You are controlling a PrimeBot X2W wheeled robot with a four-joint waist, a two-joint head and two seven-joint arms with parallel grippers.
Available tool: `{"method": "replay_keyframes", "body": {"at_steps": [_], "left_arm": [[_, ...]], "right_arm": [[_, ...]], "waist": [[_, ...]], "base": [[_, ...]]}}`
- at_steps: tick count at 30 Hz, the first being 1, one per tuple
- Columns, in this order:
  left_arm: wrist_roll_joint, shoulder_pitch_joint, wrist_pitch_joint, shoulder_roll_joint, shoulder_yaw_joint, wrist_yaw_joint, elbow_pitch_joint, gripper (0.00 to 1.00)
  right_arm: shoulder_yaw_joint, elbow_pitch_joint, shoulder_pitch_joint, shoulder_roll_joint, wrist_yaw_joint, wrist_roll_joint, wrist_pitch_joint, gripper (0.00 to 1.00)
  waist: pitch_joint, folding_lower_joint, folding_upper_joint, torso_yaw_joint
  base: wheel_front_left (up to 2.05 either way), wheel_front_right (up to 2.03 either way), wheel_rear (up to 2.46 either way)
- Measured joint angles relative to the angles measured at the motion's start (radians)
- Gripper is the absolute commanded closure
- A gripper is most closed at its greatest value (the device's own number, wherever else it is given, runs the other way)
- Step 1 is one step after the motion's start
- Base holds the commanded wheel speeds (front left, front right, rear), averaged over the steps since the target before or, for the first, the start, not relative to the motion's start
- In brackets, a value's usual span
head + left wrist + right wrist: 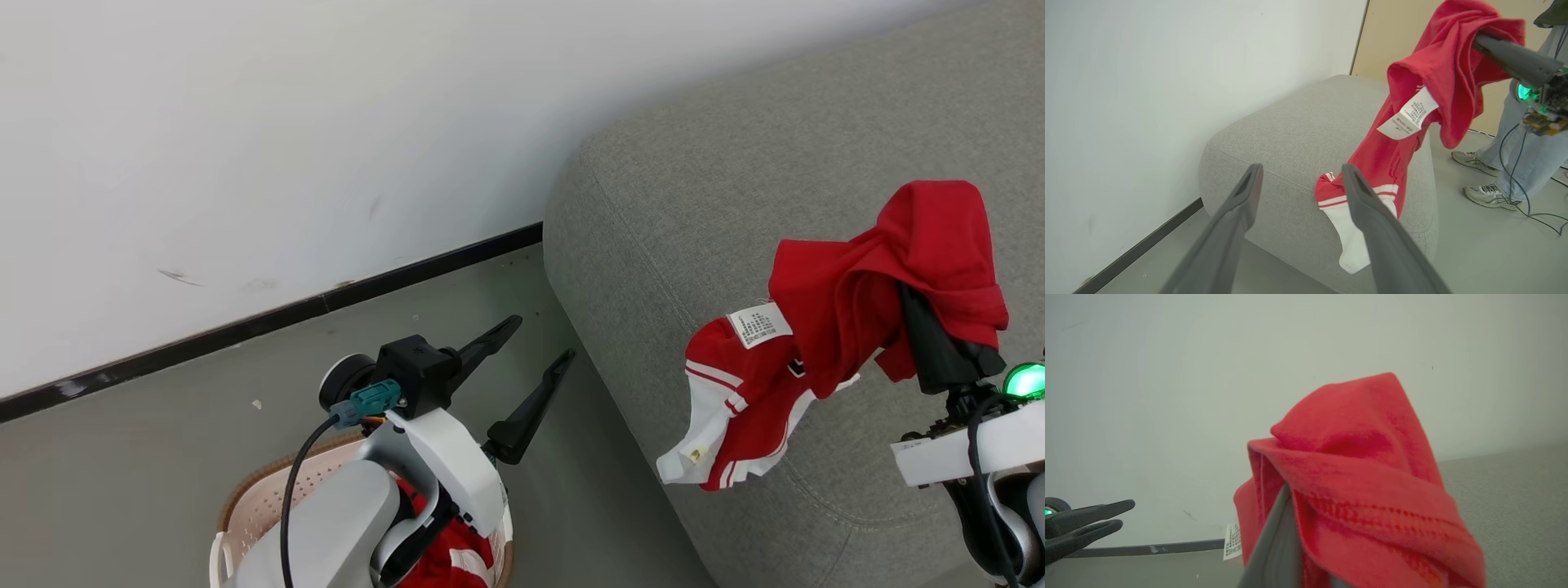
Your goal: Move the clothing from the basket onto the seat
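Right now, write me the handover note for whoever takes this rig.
Left gripper: open, empty, over the floor beside the basket.
Right gripper: shut on a red garment that hangs over the seat, not released.
More red clothing lies in the basket.
Done: one garment out and at the seat.
Left: release it onto the seat, then fetch the rest.

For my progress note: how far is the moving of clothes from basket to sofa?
Done: nothing lies free on the visible sofa yet. In hand: the right claw is shut on a red garment hanging over the sofa. To do: release it, then fetch the red clothing in the basket; the left claw is open and empty.
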State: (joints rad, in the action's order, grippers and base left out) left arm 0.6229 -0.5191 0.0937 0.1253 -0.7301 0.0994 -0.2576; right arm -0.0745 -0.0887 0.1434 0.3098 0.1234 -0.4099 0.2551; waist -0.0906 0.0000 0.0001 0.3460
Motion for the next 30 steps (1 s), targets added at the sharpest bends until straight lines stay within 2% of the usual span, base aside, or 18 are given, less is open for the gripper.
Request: {"method": "replay_keyframes", "body": {"at_steps": [10, 20, 30], "left_arm": [[-0.009, 0.014, 0.0, 0.008, -0.001, 0.0, 0.023, 0.0], [-0.016, 0.014, 0.0, 0.006, -0.02, 0.0, 0.037, 0.0], [-0.016, 0.014, -0.004, 0.003, -0.034, 0.0, 0.048, 0.0]], "right_arm": [[0.006, -0.027, 0.007, 0.0, 0.0, 0.012, 0.0, 1.0], [0.045, -0.038, 0.023, 0.016, 0.0, 0.03, 0.0, 1.0], [0.056, -0.035, 0.131, 0.1, 0.0, 0.03, 0.0, 1.0]], "waist": [[-0.019, 0.0, 0.0, 0.028], [-0.023, 0.0, 0.0, 0.023], [-0.034, 0.0, 0.0, 0.018]], "base": [[0.0, 0.0, 0.0], [0.0, 0.0, 0.0], [0.0, 0.0, 0.0]]}}
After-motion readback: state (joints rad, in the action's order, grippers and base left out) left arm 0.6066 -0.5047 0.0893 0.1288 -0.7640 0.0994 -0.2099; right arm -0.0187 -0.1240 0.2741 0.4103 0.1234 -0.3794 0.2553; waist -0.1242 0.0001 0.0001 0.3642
